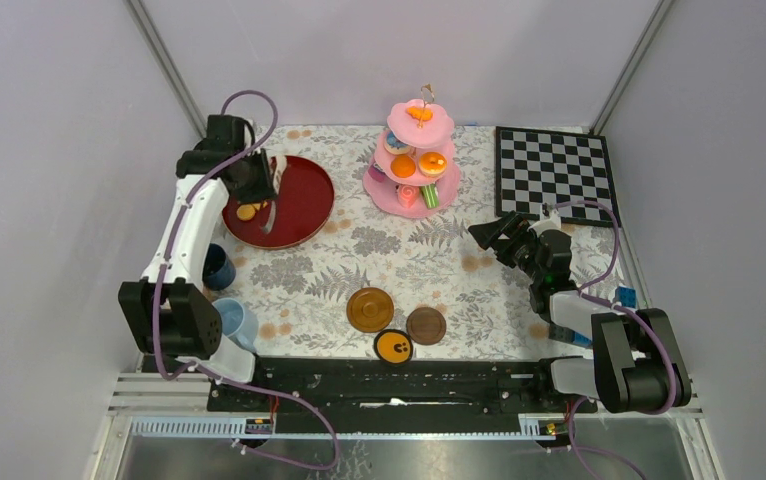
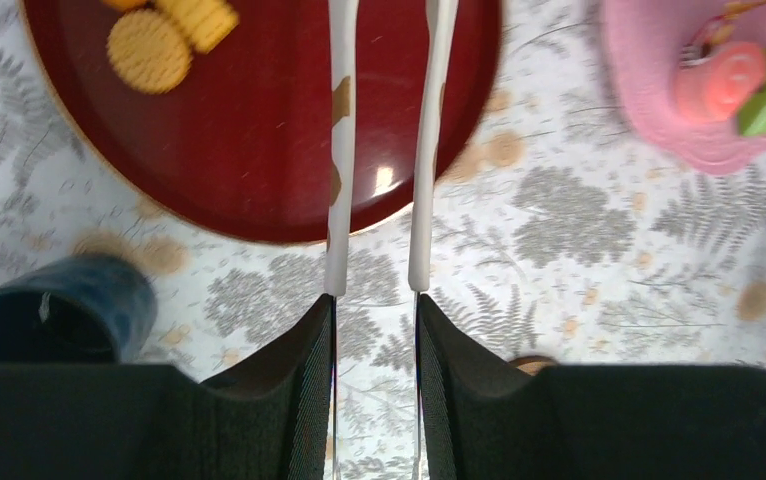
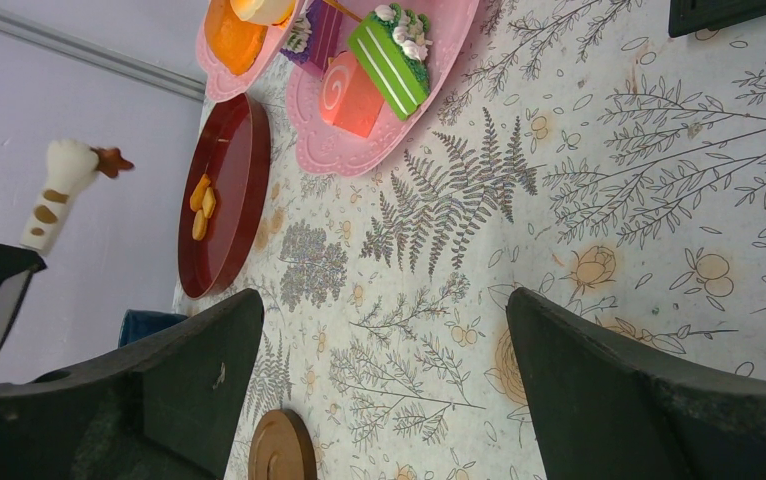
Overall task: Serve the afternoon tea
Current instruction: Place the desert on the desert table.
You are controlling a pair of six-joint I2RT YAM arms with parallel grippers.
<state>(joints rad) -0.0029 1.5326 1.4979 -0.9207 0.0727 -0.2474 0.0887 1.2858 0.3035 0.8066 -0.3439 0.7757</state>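
Fern-printed cloth (image 1: 409, 250) carries a scalloped pink three-tier stand (image 1: 381, 190).

left wrist: white tongs (image 2: 341, 150) run past the top edge, tips lost to you | dark-blue cup (image 2: 54, 310) blurred, cut by left edge | top: left arm (image 1: 184, 225) hides part of your light-blue cup (image 1: 236, 322) | right wrist: saucer (image 3: 281, 450) cut by bottom edge
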